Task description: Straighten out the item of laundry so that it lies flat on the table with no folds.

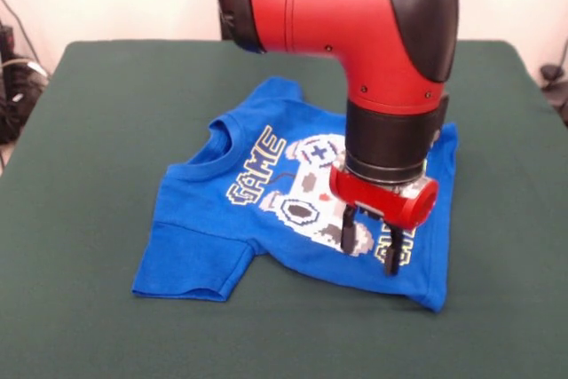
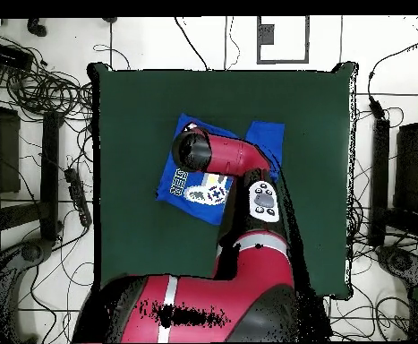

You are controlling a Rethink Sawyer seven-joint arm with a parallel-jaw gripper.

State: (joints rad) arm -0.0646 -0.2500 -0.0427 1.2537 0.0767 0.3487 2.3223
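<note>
A Sawyer arm [image 1: 355,15], red with black joints, reaches down over a bright blue short-sleeved T-shirt [image 1: 257,228] that lies near the middle of a dark green table [image 1: 106,113]. In the front view the gripper [image 1: 372,241] is down at the shirt's printed chest, its two black fingers [image 1: 350,228] pointing down and set apart with a gap between them; nothing is held between them, and whether the tips touch the cloth cannot be told. The shirt lies front side up, collar toward the far left of the front view, and shows a white-grey pixel game controller print [image 1: 306,206] and the yellow-outlined word "GAME" [image 1: 256,166]; the rest of the lettering is partly hidden behind the gripper. One sleeve [image 1: 191,259] spreads toward the near left corner of the garment, with a crease running across it where it joins the body. The opposite sleeve sits at the far side, beside the arm's wrist. The lower hem points to the right, and its near corner is slightly lifted.

From overhead the arm [image 2: 239,161] covers much of the T-shirt [image 2: 181,184], which lies in the table's [image 2: 132,116] upper middle part, well clear of every edge. Cables [image 2: 42,90] trail across the floor around the table.
</note>
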